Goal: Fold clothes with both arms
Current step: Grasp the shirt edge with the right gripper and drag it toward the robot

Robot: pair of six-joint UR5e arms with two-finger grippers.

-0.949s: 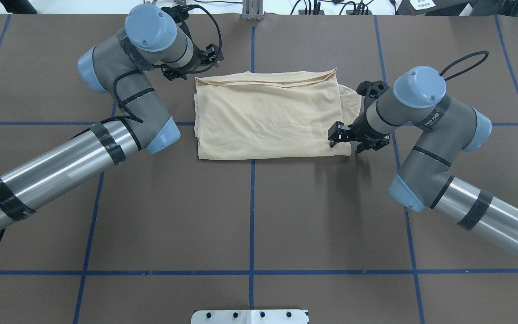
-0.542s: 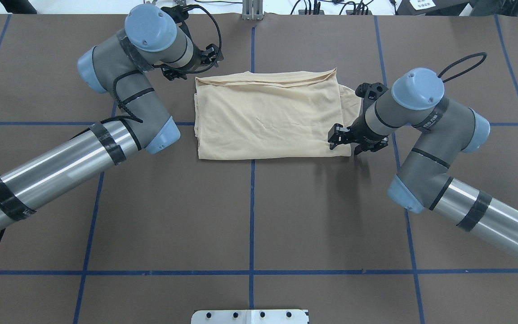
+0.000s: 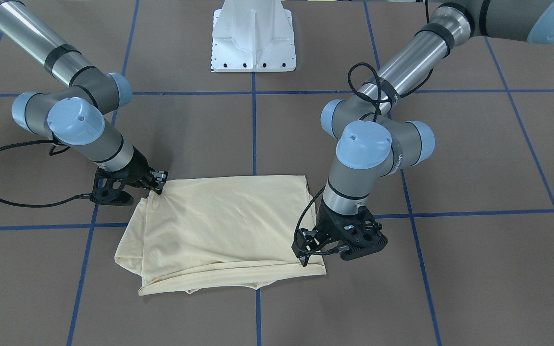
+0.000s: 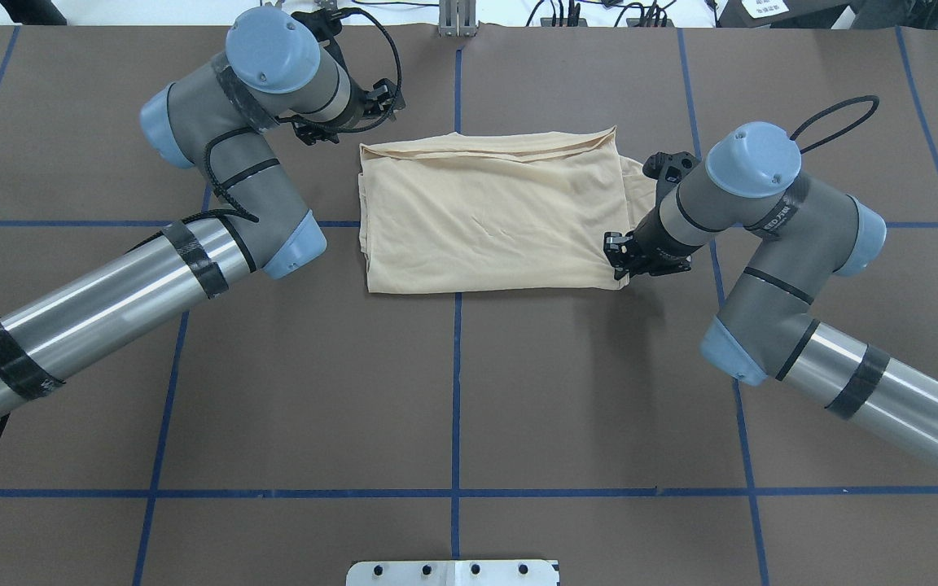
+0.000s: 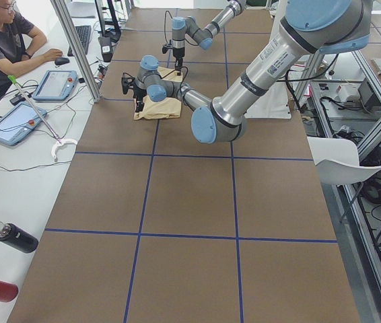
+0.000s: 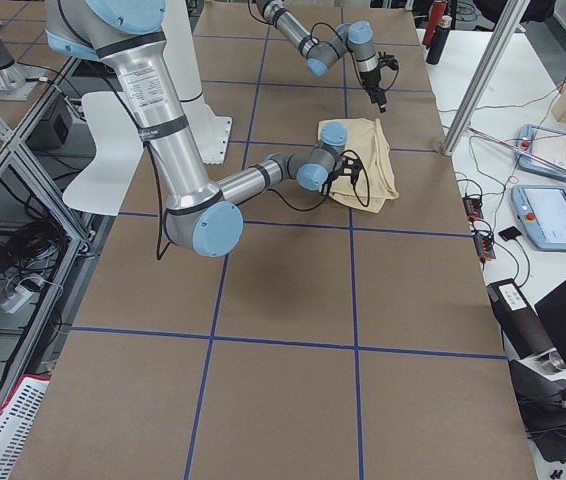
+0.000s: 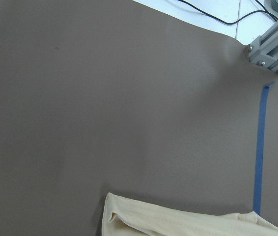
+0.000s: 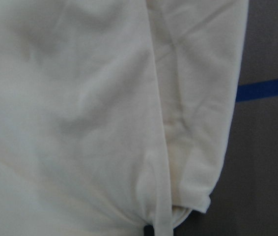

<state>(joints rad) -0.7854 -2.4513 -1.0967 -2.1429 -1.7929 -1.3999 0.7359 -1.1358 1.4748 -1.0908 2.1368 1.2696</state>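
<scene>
Right gripper (image 4: 617, 257): right of centre in the overhead frame, at the lower right corner of the T-shirt (image 4: 489, 216). My fingers there look pinched onto that corner. In the right wrist view the cloth gathers into a ridge running down to the frame's bottom edge, but the grip point itself is mostly cut off.

T-shirt: folded to a rough rectangle, plain cream side up. It lies flat on the brown table (image 4: 314, 391) in the upper middle of the overhead frame, straddling the vertical blue tape line (image 4: 455, 382). A doubled hem runs along its top edge. A loose flap sticks out past its right edge, above my right gripper in that frame.

Left gripper (image 4: 385, 98): upper left of the overhead frame, just off the shirt's top left corner. Its wrist view shows the shirt's top edge at the bottom, table above, and a metal post and cables at the upper right. These fingers are apart.
</scene>
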